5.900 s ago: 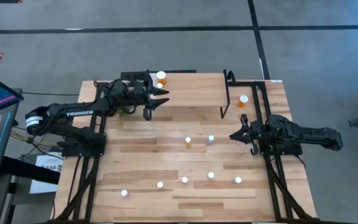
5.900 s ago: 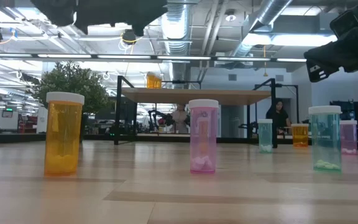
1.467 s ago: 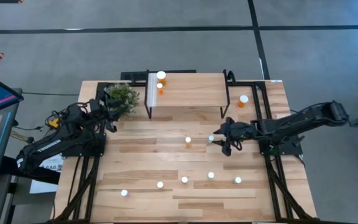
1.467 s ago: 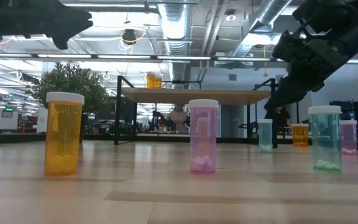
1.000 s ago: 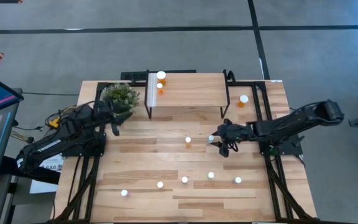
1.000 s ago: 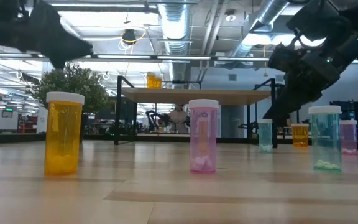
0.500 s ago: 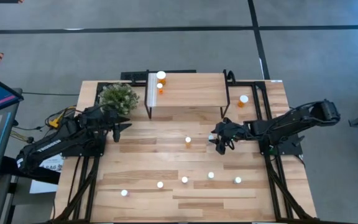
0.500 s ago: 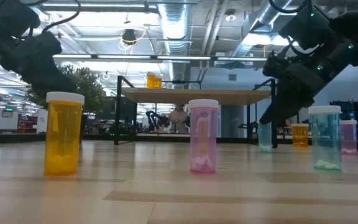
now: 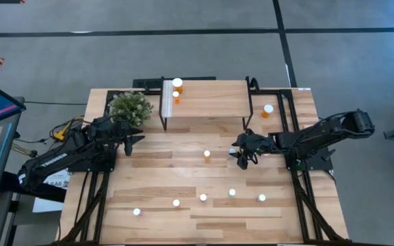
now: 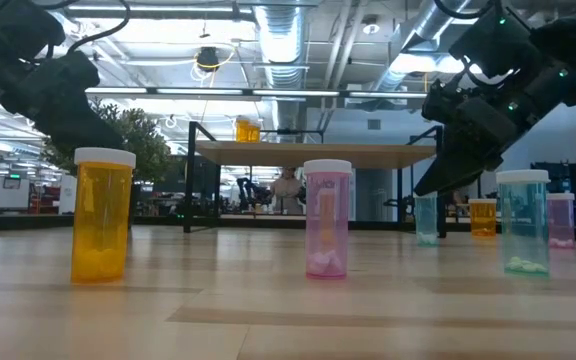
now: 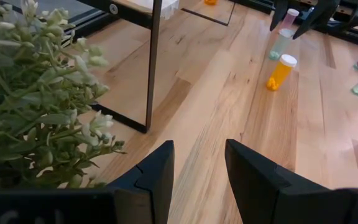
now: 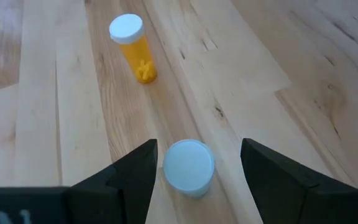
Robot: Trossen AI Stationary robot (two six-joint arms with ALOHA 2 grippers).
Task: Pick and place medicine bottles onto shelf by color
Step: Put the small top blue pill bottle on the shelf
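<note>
The right gripper point(image 9: 240, 154) is low over the middle of the desk point(image 9: 156, 178), fingers spread apart either side of a pale green bottle point(image 12: 189, 167) that stands upright, white cap up, long axis vertical. Just beside it an orange bottle point(image 12: 132, 47) stands upright too. The left gripper point(image 9: 130, 142), fingers apart and holding nothing, sits by the plant point(image 9: 130, 106), near the shelf point(image 9: 207, 99), where two orange bottles point(image 9: 176, 89) stand at the white-strip end.
</note>
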